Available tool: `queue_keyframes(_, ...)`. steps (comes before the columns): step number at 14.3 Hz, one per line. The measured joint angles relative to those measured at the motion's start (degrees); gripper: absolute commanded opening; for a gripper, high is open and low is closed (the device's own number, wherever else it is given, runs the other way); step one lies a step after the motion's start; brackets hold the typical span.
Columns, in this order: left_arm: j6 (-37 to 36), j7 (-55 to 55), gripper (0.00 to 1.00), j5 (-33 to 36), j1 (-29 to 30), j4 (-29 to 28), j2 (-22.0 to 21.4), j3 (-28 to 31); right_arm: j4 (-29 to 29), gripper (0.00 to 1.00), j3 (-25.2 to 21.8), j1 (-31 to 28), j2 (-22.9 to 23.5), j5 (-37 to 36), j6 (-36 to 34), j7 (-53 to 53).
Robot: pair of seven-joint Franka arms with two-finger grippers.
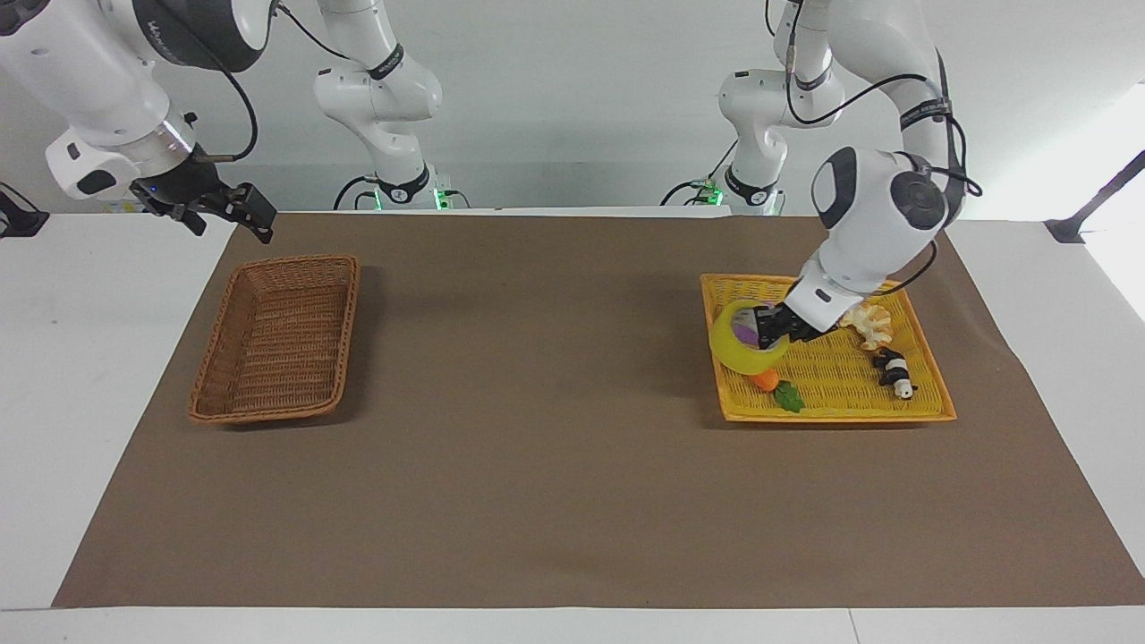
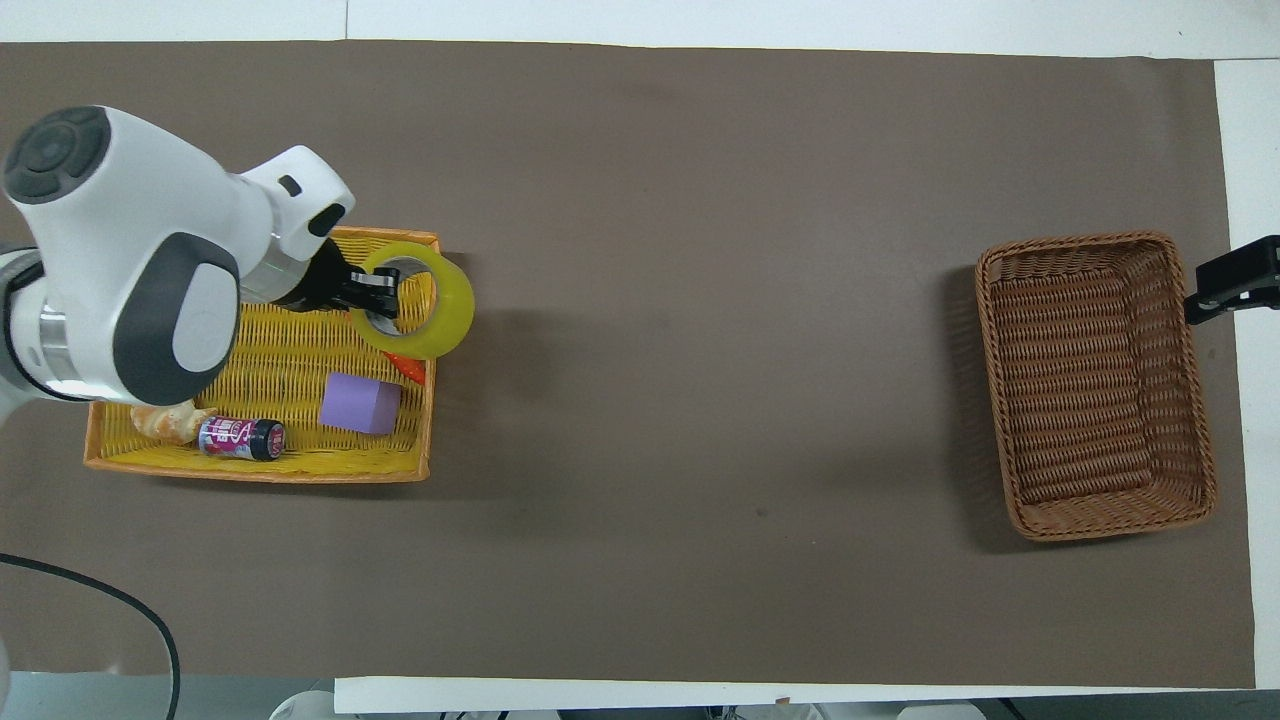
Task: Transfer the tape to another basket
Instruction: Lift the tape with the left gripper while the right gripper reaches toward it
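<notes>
The yellow tape roll (image 1: 745, 354) (image 2: 443, 312) hangs tilted in my left gripper (image 1: 771, 329) (image 2: 381, 297), which is shut on the roll's wall with one finger inside the core. It is lifted over the carrot, at the edge of the yellow-orange tray basket (image 1: 832, 416) (image 2: 250, 474) that faces the table's middle. The brown wicker basket (image 1: 277, 340) (image 2: 1095, 390) stands empty toward the right arm's end of the table. My right gripper (image 1: 225, 215) waits in the air beside that basket, fingers spread and empty; only one fingertip (image 2: 1235, 281) shows in the overhead view.
In the yellow-orange tray lie a purple cube (image 2: 361, 403), a carrot (image 1: 766, 381) mostly covered by the tape, a croissant (image 1: 872, 324), a small can (image 2: 240, 438) and a black-and-white toy (image 1: 894, 371). A brown mat (image 1: 537, 447) covers the table between the baskets.
</notes>
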Motion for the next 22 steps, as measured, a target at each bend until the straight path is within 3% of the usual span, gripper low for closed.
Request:
queue_keyframes(4, 5.31, -2.24, 0.0, -10.23, -6.51, 1.78, 0.22, -0.08, 0.0, 0.99, 0.0, 0.0, 0.0, 0.0, 0.0, 0.0)
queue_keyframes(11, 7.66, -2.58, 0.0, -19.21, -6.04, 7.84, 2.6, 1.14, -0.47, 0.99, 0.14, 0.07, -0.07, 1.42, -0.1, -3.04)
queue_keyframes(17, 7.75, -2.65, 0.0, -20.61, -3.99, 10.8, 4.22, 1.6, -4.14, 0.99, 0.17, 0.05, -1.02, 24.26, 0.62, -6.88)
queue_keyframes(22, 7.52, -2.65, 0.0, -20.62, -3.35, 11.02, 4.94, 1.56, -10.91, 0.99, 0.68, 1.57, -3.34, 42.36, 9.2, -7.47)
